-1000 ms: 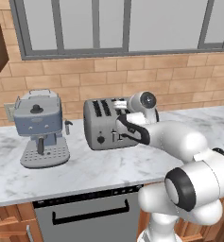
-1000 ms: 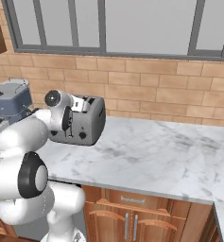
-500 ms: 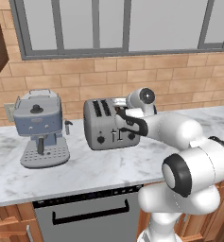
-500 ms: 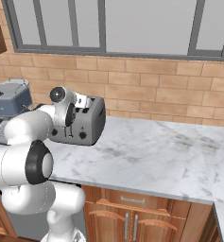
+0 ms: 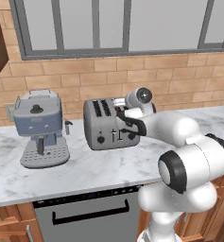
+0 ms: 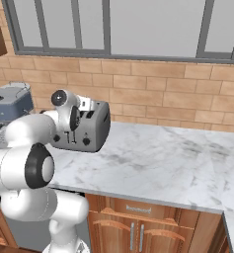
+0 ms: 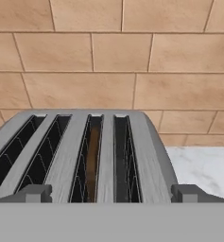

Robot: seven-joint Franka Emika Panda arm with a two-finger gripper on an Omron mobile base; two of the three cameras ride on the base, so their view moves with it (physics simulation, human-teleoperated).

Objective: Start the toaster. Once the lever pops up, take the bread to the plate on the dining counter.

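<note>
The toaster [image 5: 108, 124] sits on the marble worktop [image 5: 75, 170] against the brick wall [image 5: 85, 75], just right of the blue-grey espresso machine [image 5: 39, 128], and the arm is stretched right up to its front face. The tool [image 5: 124, 124] is up at the toaster's top front edge, above the levers, though whether it's wide or narrow I cannot tell from here. Looking down from the hand, the bread [image 7: 90, 160] shows as a brown slice down inside the third slot from the left.
</note>
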